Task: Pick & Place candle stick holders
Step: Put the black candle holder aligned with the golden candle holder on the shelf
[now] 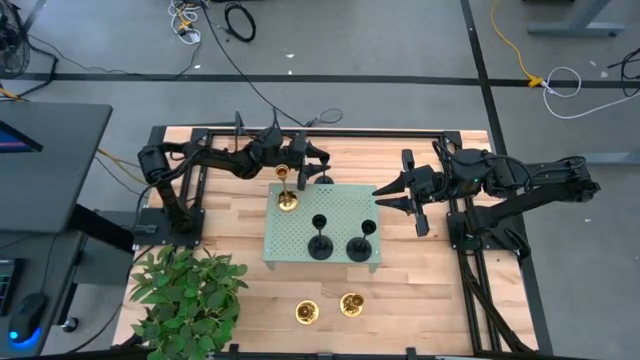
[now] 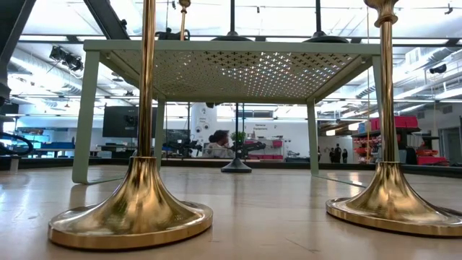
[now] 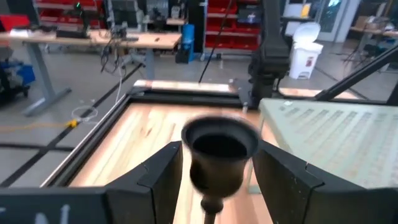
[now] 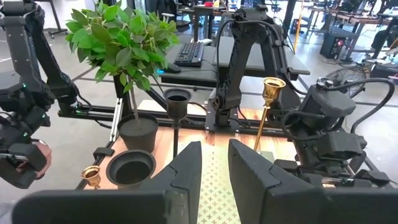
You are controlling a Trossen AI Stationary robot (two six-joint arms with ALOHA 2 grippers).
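Observation:
A pale green perforated tray point(image 1: 300, 240) stands mid-table on legs point(image 2: 85, 115). On it are one gold candle stick holder point(image 1: 287, 190) at the far left corner and two black ones point(image 1: 319, 240) point(image 1: 360, 247). Two more gold holders point(image 2: 137, 209) point(image 2: 390, 195) stand on the table near the front edge. At the tray's far edge my left gripper point(image 1: 312, 165) is part open around a third black holder point(image 3: 219, 155), whose base point(image 2: 236, 166) shows beyond the tray at table level. My right gripper point(image 1: 388, 198) hovers open over the tray's right edge, nothing between its fingers. My left gripper has the black holder's cup top point(image 3: 189, 155) between its two fingers, one on each side of the cup wall. The fingers come level from the table's left. The holder stays upright, stem point(image 3: 211, 208) hanging below the cup; its base rests on the table.
A potted plant point(image 1: 185, 290) fills the near left corner. Black frame rails point(image 1: 470, 250) run along the table's sides and far edge. Bare wood lies right of the tray and between the tray and the front gold holders.

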